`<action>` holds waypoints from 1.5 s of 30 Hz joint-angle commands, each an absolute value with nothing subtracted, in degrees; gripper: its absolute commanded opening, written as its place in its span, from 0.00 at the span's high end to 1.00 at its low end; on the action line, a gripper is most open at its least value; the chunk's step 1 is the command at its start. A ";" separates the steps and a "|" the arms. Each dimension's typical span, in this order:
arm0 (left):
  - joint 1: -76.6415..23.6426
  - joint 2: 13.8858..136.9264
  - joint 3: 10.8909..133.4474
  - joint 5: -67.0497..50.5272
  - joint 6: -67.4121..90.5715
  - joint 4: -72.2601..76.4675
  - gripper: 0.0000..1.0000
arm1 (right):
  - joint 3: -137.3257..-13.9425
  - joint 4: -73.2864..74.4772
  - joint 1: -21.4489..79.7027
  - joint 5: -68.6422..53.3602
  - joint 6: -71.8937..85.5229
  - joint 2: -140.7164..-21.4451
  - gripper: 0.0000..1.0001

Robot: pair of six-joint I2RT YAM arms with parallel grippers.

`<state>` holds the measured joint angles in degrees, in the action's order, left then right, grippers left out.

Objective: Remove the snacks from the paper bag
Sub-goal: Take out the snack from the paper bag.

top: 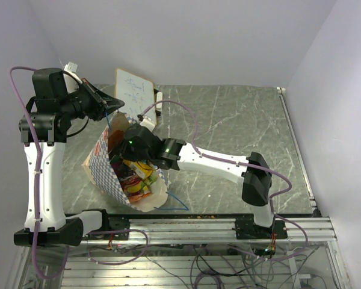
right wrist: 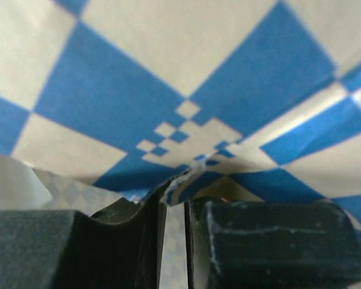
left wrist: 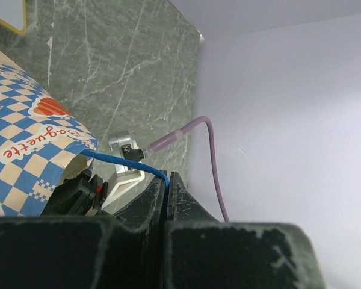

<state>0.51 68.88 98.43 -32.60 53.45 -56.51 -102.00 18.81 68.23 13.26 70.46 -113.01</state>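
At far left, we see the left gripper (top: 108,110) raised over the table's (top: 246,114) back left corner, its jaws clamped shut on a blue cord handle (left wrist: 123,160) of the paper bag (top: 102,165), which runs out from between the fingertips. Lifting that cord looks meant to prop the mouth open and stop the bag from sliding. The bag lies tilted on its side in front of the left arm, checkered outside facing left and cream lining exposed. The snacks (top: 134,179) sit inside it as a jumble of red, yellow and green packets, and none has reached the table. A white board (top: 134,89) leans just behind. Further right, the right gripper (top: 127,146) reaches into the mouth from the bag's right side. Its wrist camera shows the jaws nearly together with an edge of checkered paper running into the narrow slit between them, so we judge it is pinching the bag wall rather than a packet. The second cord (top: 175,205) trails loose at the near edge.
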 commanded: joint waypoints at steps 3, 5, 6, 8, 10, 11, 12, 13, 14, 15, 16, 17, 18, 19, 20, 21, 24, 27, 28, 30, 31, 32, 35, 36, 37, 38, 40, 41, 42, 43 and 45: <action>-0.21 67.22 102.94 -33.90 51.11 -53.78 0.93 | -99.63 19.86 68.20 17.77 68.31 -111.81 0.80; -0.18 67.48 103.63 -33.31 50.30 -54.78 0.93 | -99.56 19.49 67.87 17.28 67.41 -112.14 0.80; -0.24 67.62 104.02 -33.12 49.86 -55.37 0.93 | -100.03 19.77 67.84 17.20 66.93 -112.37 0.82; -0.18 67.97 104.92 -32.25 48.52 -57.05 0.93 | -101.16 20.27 67.88 17.16 65.30 -112.05 0.95; -0.18 68.38 106.20 -30.67 46.80 -59.21 0.93 | -101.55 20.68 67.83 17.79 63.09 -110.39 1.00; -0.20 68.73 107.04 -29.39 45.91 -60.46 0.93 | -101.55 21.03 67.85 18.46 61.30 -109.23 1.00; -0.10 69.07 107.97 -28.27 44.96 -61.68 0.93 | -101.26 21.00 67.79 18.71 59.56 -107.85 1.00; -0.14 69.44 108.88 -27.31 44.17 -62.90 0.93 | -100.59 20.64 67.66 18.52 57.91 -106.45 1.00; -0.13 69.87 109.86 -26.44 43.50 -63.92 0.93 | -99.76 19.75 67.42 17.48 56.13 -105.18 1.00; -0.04 70.35 110.85 -25.67 42.92 -64.76 0.93 | -98.75 18.53 66.97 15.87 54.58 -104.06 1.00; 0.06 70.78 111.98 -25.10 42.50 -65.55 0.93 | -97.82 17.05 66.39 13.44 52.89 -103.19 1.00; 0.15 71.26 112.93 -24.88 42.41 -66.05 0.93 | -97.44 16.37 65.74 11.24 51.57 -102.44 1.00; 0.32 71.64 113.69 -25.03 42.49 -66.31 0.93 | -97.59 16.22 65.10 10.03 50.51 -101.87 1.00; 0.42 71.99 114.33 -25.31 42.72 -66.35 0.93 | -98.13 16.18 64.66 8.85 49.37 -101.45 1.00; 0.56 72.19 114.42 -25.39 43.02 -66.28 0.93 | -99.42 16.22 64.24 7.61 48.22 -101.33 1.00; 0.65 72.16 114.32 -25.26 43.13 -66.27 0.93 | -101.10 16.67 64.04 6.62 47.23 -101.45 1.00; 1.08 71.98 113.81 -23.90 42.99 -66.09 0.93 | -107.23 19.11 63.80 4.36 45.40 -102.72 1.00; 1.81 72.36 113.29 -24.18 42.73 -66.17 0.93 | -111.27 21.20 63.13 1.52 46.42 -103.42 1.00; 2.04 72.46 113.03 -24.29 42.57 -66.04 0.93 | -112.07 21.38 62.98 0.62 46.56 -103.54 1.00; 2.56 72.82 112.28 -24.93 41.91 -66.05 0.93 | -114.13 22.12 62.69 -0.75 46.48 -104.03 1.00; 2.90 73.16 112.10 -25.28 41.33 -66.24 0.93 | -115.54 22.67 62.69 -1.25 46.23 -104.32 1.00; 3.31 73.59 112.38 -25.55 40.70 -66.73 0.93 | -117.13 23.63 62.63 -1.79 45.98 -104.86 1.00; 5.37 76.26 115.70 -26.24 36.87 -70.82 0.93 | -122.40 27.69 62.45 -1.57 45.04 -106.21 1.00; 5.86 77.46 117.68 -26.03 35.17 -72.79 0.93 | -123.49 28.54 62.39 -1.58 44.81 -106.21 1.00; 6.16 78.46 119.57 -25.75 33.69 -74.48 0.93 | -124.12 29.22 62.19 -1.69 44.79 -106.08 1.00; 6.34 79.25 121.14 -25.68 32.12 -75.66 0.93 | -124.41 29.67 61.89 -1.98 44.93 -105.74 1.00; 6.45 80.67 123.42 -25.46 29.40 -78.08 0.93 | -124.38 29.96 61.31 -3.04 45.42 -104.95 1.00; 6.50 81.14 124.04 -25.26 28.66 -78.95 0.93 | -124.49 30.15 61.12 -3.46 45.59 -104.42 1.00; 6.55 81.35 124.14 -25.23 28.28 -79.37 0.93 | -124.71 30.31 60.97 -3.85 45.69 -104.03 1.00; 6.53 81.15 123.63 -25.43 28.28 -79.22 0.93 | -125.69 30.78 60.88 -4.08 45.58 -103.67 1.00; 6.51 80.32 121.47 -26.37 28.86 -77.58 0.93 | -127.71 31.81 60.88 -4.04 45.14 -103.03 1.00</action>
